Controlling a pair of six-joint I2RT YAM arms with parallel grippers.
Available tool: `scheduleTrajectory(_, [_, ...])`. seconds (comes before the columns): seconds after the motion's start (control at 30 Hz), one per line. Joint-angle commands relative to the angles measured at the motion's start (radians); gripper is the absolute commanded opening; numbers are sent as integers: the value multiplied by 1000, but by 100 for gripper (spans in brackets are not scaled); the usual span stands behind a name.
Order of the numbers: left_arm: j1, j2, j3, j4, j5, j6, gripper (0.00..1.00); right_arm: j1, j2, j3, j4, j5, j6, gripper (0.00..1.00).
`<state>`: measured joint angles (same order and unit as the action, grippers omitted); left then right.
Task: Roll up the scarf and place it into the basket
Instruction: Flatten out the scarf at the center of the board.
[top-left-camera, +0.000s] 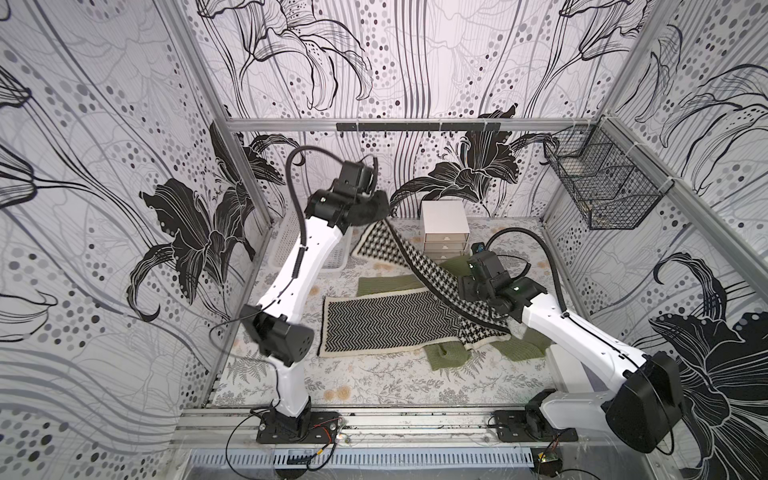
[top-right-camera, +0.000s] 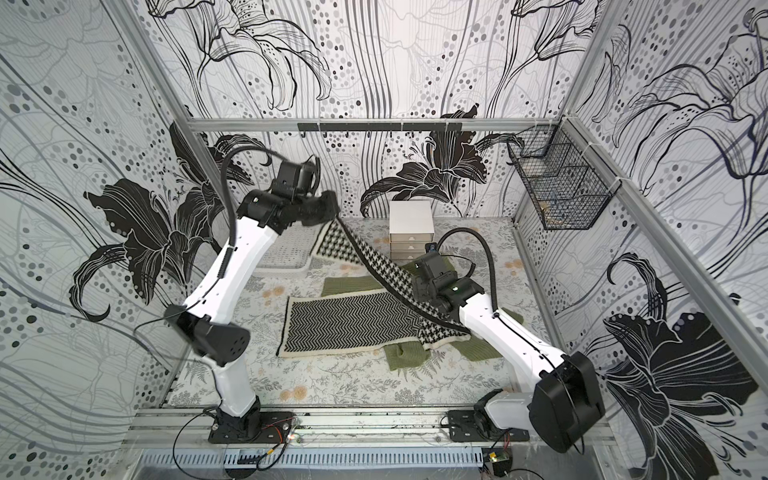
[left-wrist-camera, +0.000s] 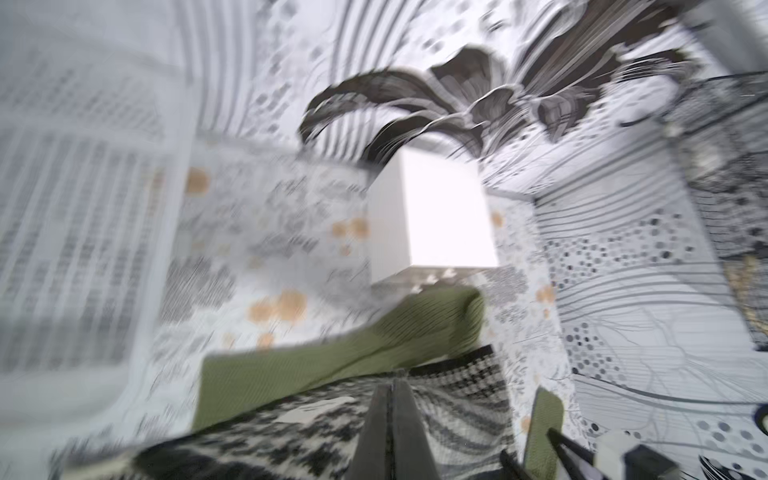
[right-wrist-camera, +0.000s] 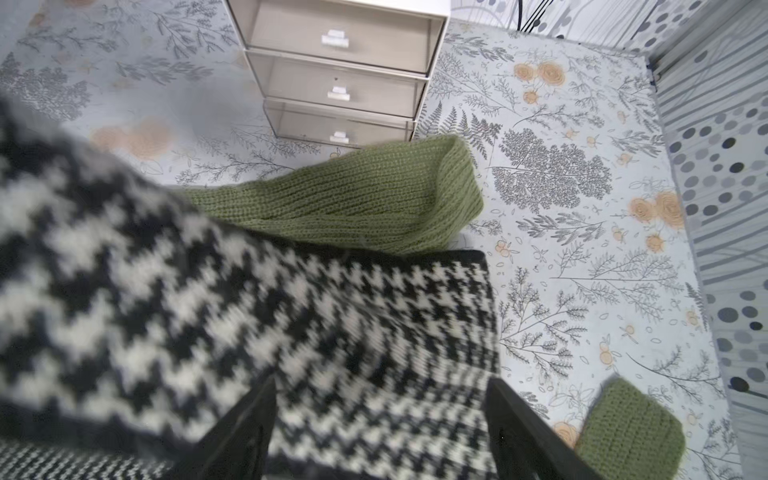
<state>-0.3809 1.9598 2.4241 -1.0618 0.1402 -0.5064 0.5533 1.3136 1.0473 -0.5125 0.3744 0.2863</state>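
The scarf (top-left-camera: 419, 266) (top-right-camera: 374, 257) is a black-and-white houndstooth knit with a chevron face lying flat (top-left-camera: 374, 324). My left gripper (top-left-camera: 380, 214) (left-wrist-camera: 392, 384) is shut on one end and holds it raised beside the white perforated basket (top-left-camera: 286, 245) (top-right-camera: 291, 249) at the back left. From there the scarf (left-wrist-camera: 457, 374) slopes down in a taut band to the right arm. My right gripper (right-wrist-camera: 382, 415) is open, with one finger on each side of the houndstooth band (right-wrist-camera: 208, 311). In both top views the wrist and the scarf mostly hide it.
A green knitted scarf (top-left-camera: 386, 284) (right-wrist-camera: 353, 199) lies under the patterned one. A small white drawer unit (top-left-camera: 444, 228) (right-wrist-camera: 340, 70) stands at the back middle. A black wire basket (top-left-camera: 602, 187) hangs on the right wall. Walls close in three sides.
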Motion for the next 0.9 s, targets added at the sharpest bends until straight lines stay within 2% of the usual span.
scheduleTrajectory(0.0, [-25,-70,31,-216,-10,177,0,-15,-22,11,-34,-12,-14,81])
scheduleTrajectory(0.07, [-9,-271,-352,-65,-59,154,0,-18,-28,-6,-40,-7,-13,82])
scheduleTrajectory(0.13, [63,-466,-719,92,-8,84,0,-22,-30,-27,-52,0,-4,82])
scheduleTrajectory(0.23, [134,-625,-977,142,-12,30,0,-52,-18,-62,-83,-3,13,83])
scheduleTrajectory(0.4, [172,-725,-1102,92,-78,17,0,-201,-5,-185,-61,-92,75,84])
scheduleTrajectory(0.5, [190,-741,-1155,96,-55,8,0,-333,-12,-247,0,-244,78,84])
scheduleTrajectory(0.63, [192,-730,-1199,113,-50,6,0,-368,31,-225,-6,-314,45,84])
scheduleTrajectory(0.77, [201,-713,-1233,121,-50,4,0,-389,73,-222,31,-452,41,83])
scheduleTrajectory(0.87, [210,-710,-1247,140,-42,7,0,-392,110,-204,38,-553,32,79])
